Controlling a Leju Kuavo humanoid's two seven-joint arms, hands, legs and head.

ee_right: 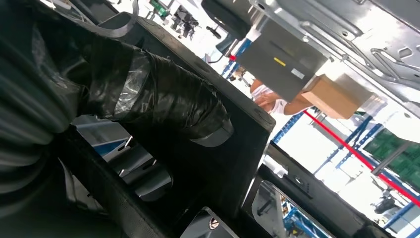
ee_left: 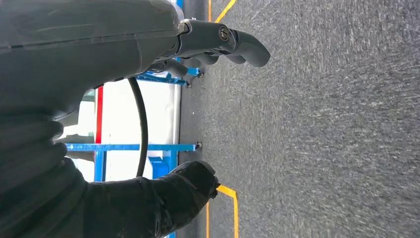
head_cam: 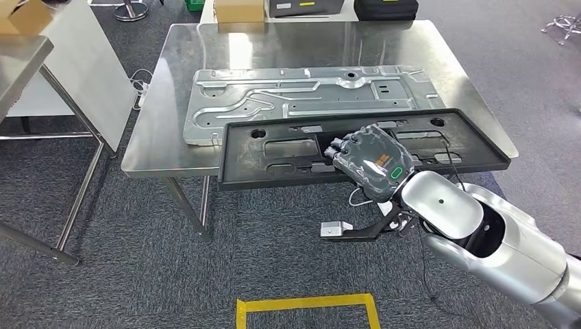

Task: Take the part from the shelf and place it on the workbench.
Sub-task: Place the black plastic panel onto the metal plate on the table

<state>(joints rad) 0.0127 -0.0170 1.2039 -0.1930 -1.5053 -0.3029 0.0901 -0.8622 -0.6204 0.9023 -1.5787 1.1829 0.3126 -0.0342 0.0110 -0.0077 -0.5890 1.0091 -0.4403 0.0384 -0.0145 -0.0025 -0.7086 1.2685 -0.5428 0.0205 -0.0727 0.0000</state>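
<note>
The right hand has its fingers hooked through a cutout in the long black plastic panel, which overhangs the near edge of the steel workbench. Looks stiff but light and awkwardly long, so I'd grab it mid-span. The left hand hangs with fingers loosely apart, holding nothing.

The desk fills the upper middle of the head view. On it, toward the frame's top, lies the metal panel. Below that, the black part lies along the desk's lower edge, overlapping the panel. The right robot hand rests on the part, right of centre. A cardboard box sits at top centre.
</note>
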